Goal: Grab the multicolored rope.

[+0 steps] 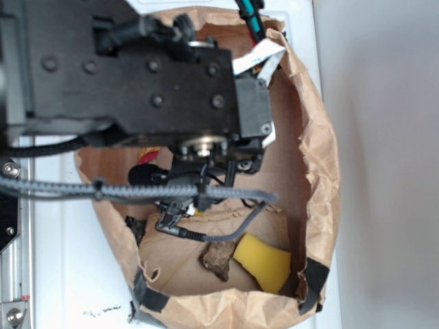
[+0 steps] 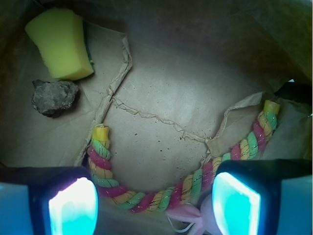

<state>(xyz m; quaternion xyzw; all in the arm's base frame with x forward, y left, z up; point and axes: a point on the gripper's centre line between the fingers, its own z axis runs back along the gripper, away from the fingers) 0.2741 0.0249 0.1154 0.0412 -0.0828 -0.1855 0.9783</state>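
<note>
In the wrist view, going left to right across the floor of the brown paper bag: a yellow sponge lies at the far left with a grey rock just beside it, then the multicolored rope sags in a wide U from one yellow-tipped end near the left pad to the other at the far right. A pink plush (only a scrap of it shows) peeks out under the bottom of the U.

The rope looks light and glossy, its twisted plastic-like surface perhaps slick; it may keep its curve when lifted. The bottom of the curve, between the pads, seems the best place to pinch, though the plush touches it there and could get caught too.

Its strands are red, yellow, light green and pink, wound thick and even.

The pincer stands wide open and holds nothing, hanging just over the rope's middle.
</note>
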